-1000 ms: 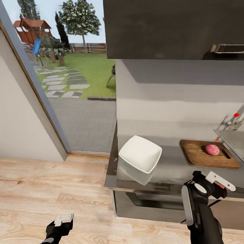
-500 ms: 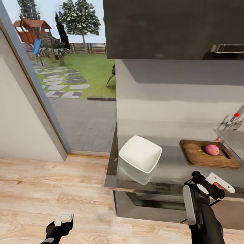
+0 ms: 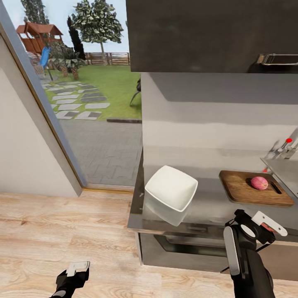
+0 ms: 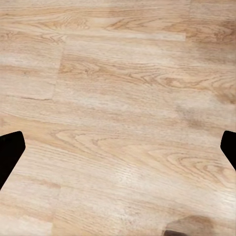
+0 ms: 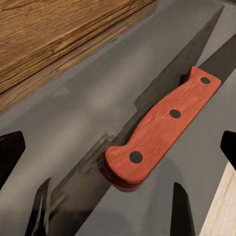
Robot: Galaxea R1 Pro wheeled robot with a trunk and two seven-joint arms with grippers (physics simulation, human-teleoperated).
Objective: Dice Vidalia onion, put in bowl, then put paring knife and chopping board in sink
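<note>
The pinkish Vidalia onion (image 3: 259, 182) lies on the dark wooden chopping board (image 3: 248, 190), on the countertop (image 3: 207, 203) left of the sink (image 3: 286, 170). A white squarish bowl (image 3: 171, 188) stands at the counter's left end. The paring knife (image 5: 162, 128) lies flat on the countertop (image 5: 73, 123) beside the board's edge (image 5: 59, 34), its orange-red handle directly under my open right gripper (image 5: 119, 147). In the head view that gripper (image 3: 261, 225) hovers at the counter's front edge. My left gripper (image 3: 78, 267) hangs open and empty over the floor (image 4: 118, 98).
A dark wall cabinet (image 3: 211, 35) hangs above the counter. Dark cabinet fronts (image 3: 186, 248) sit below the counter's edge. The tap with its red knob (image 3: 288, 140) stands at the far right. A glass door (image 3: 82, 95) to the left gives onto a garden; wood floor (image 3: 62, 231) lies below.
My right gripper has crept a little right and down over the knife. Everything else stays as it was.
</note>
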